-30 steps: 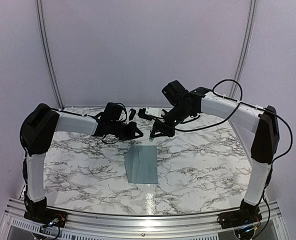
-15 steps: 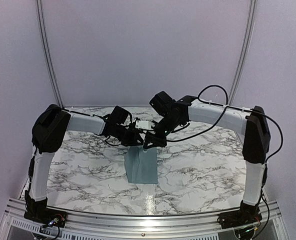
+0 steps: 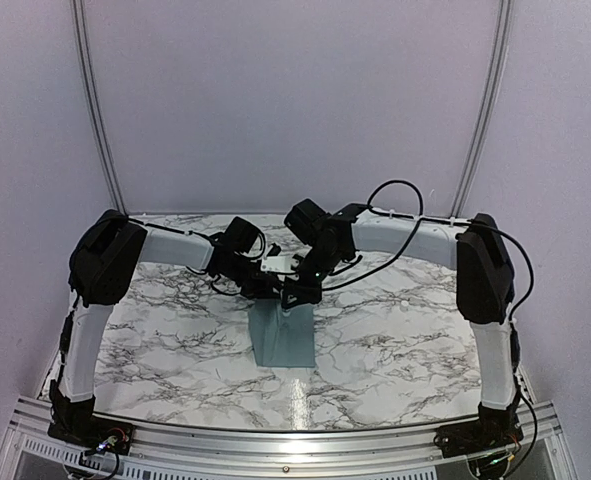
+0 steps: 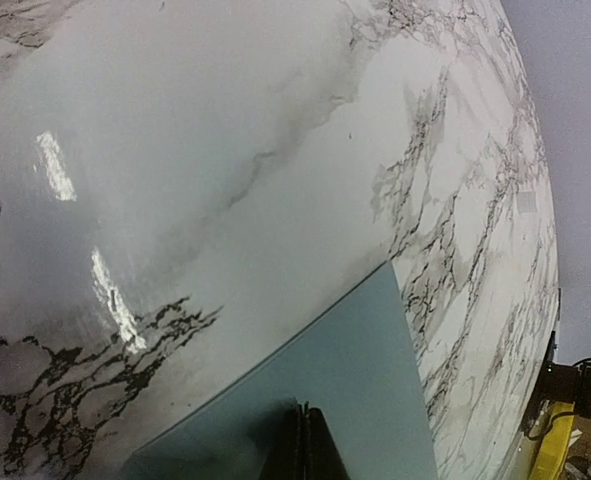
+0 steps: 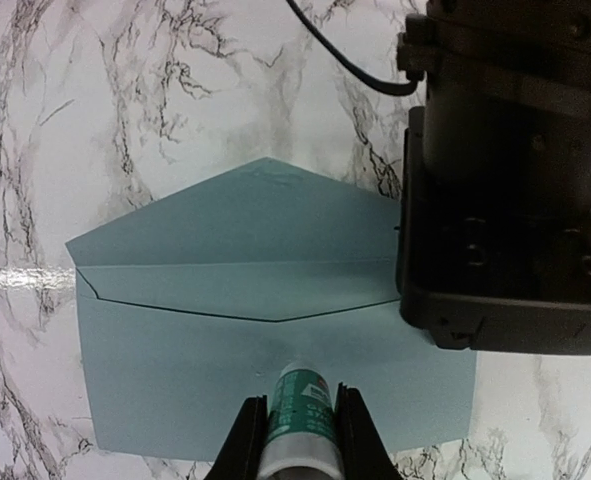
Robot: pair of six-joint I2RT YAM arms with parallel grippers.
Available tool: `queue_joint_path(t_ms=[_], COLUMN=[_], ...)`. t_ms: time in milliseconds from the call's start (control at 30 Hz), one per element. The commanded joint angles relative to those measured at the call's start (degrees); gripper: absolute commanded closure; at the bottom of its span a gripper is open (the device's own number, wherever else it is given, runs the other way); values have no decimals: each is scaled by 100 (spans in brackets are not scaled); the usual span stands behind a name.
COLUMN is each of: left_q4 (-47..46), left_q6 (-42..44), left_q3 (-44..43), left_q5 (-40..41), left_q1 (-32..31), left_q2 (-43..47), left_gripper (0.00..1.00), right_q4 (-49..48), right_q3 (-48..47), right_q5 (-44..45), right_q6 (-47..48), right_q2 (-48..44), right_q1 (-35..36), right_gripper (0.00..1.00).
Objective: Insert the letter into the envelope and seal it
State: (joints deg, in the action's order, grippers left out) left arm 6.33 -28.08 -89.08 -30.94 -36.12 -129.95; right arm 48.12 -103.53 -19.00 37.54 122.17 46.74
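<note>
1. While the envelope [image 3: 283, 338] lies flap-open at mid-tabletop [image 3: 405, 330], nothing is sealed yet, and no letter shows.
2. The right claw [image 5: 300, 425] is clamped on a glue stick [image 5: 301, 395] over it, so gluing looks next.
3. The left claw [image 4: 307, 445], pinched together, sits on the envelope.

Envelope [image 3: 285, 340] flat mid-counter [image 3: 405, 330]; left gripper [image 4: 306, 430] and right gripper [image 5: 301, 425], glue stick [image 5: 303, 398] in it, side by side over its far end.

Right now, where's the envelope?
The envelope lies flat, centred on the table in the top view, its far edge under the left end effector and right end effector.
</note>
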Motion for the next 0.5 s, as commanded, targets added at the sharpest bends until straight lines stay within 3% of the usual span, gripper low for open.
queue_joint_path(t_ms=[0, 467], left_q4=[295, 378], left_q6=[168, 214], left_q3=[-153, -136], left_q5=[51, 52], left_q1=[-9, -9], left_q2=[-136, -180], left_gripper=[100, 100], right_q4=[65, 153], right_q3=[-348, -488], right_q5=[238, 137], right_q6=[-108, -206], right_q2=[225, 507], right_q1=[46, 73], right_gripper=[100, 100])
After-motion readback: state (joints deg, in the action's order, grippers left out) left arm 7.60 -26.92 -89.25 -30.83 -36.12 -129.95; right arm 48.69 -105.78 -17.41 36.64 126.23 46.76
